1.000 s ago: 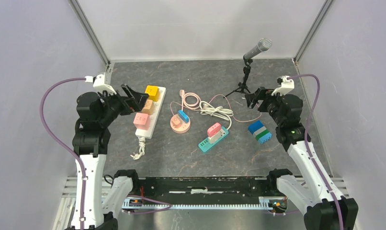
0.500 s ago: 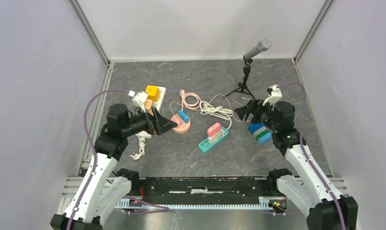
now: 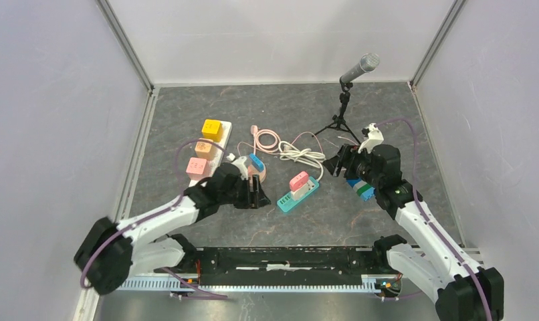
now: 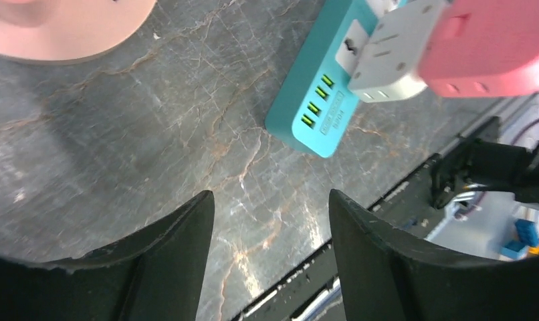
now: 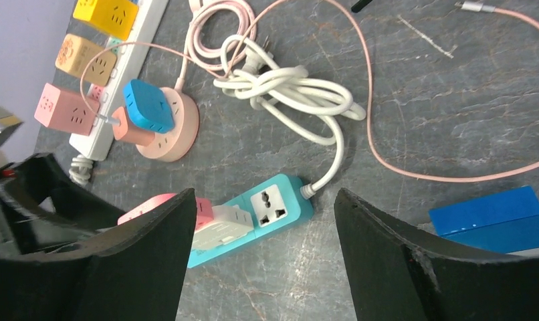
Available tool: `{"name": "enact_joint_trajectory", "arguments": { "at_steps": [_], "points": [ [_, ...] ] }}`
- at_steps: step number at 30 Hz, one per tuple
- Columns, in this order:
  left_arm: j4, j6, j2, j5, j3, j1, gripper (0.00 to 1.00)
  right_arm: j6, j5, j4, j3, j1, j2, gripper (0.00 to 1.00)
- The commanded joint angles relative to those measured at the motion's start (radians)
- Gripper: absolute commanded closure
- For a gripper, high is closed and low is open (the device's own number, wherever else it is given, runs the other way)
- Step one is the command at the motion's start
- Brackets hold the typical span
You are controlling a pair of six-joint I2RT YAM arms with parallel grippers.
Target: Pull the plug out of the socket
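The teal socket strip [image 3: 295,196] lies mid-table with a pink-and-white plug [image 3: 299,180] standing in it. In the left wrist view the teal socket strip [image 4: 319,100] and pink plug [image 4: 491,47] sit up and to the right of my left gripper [image 4: 270,197], which is open over bare table. In the top view the left gripper [image 3: 259,197] is just left of the strip. My right gripper [image 3: 335,166] hovers to the strip's right, open. Its wrist view looks down on the teal socket strip [image 5: 280,204], and its left finger hides part of the plug [image 5: 227,224]. Neither gripper touches anything.
A round pink socket [image 3: 251,172] with a blue plug sits left of the strip. A white power strip [image 3: 210,157] carries yellow, orange and pink cubes. A coiled white cable [image 3: 300,155], a pink cable [image 3: 265,140], a microphone on a tripod [image 3: 347,93] and a blue-green block [image 3: 362,188] lie nearby.
My left arm has swung from the white power strip across to the teal strip's left end. The right arm has come down and left toward the strip. Both jaws have narrowed somewhat.
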Motion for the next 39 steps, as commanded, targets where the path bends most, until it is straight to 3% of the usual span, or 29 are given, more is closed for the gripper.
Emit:
{"name": "enact_joint_trajectory", "arguments": {
  "at_steps": [1,6,11,19,26,33,39],
  "points": [
    [0.157,-0.059,0.163,-0.198,0.072,-0.093,0.34,-0.009,0.052,-0.006,0.024,0.038,-0.001,0.20],
    [0.226,-0.070,0.319,-0.289,0.115,-0.158,0.44,-0.014,0.057,-0.012,0.027,0.049,-0.002,0.28],
    [0.276,-0.066,0.391,-0.339,0.107,-0.210,0.45,-0.021,0.060,-0.013,0.033,0.050,0.000,0.30],
    [0.442,-0.096,0.453,-0.151,0.071,-0.254,0.52,-0.016,0.055,-0.018,0.039,0.056,0.016,0.32],
    [0.497,-0.110,0.475,-0.113,0.063,-0.283,0.53,-0.013,0.061,-0.043,0.046,0.075,0.035,0.32],
    [0.572,-0.037,0.518,0.007,0.106,-0.294,0.52,-0.093,0.116,-0.091,0.073,0.156,0.053,0.17],
    [0.531,-0.029,0.539,-0.057,0.136,-0.293,0.52,-0.080,0.181,-0.128,0.107,0.249,0.089,0.12]
  ]
}}
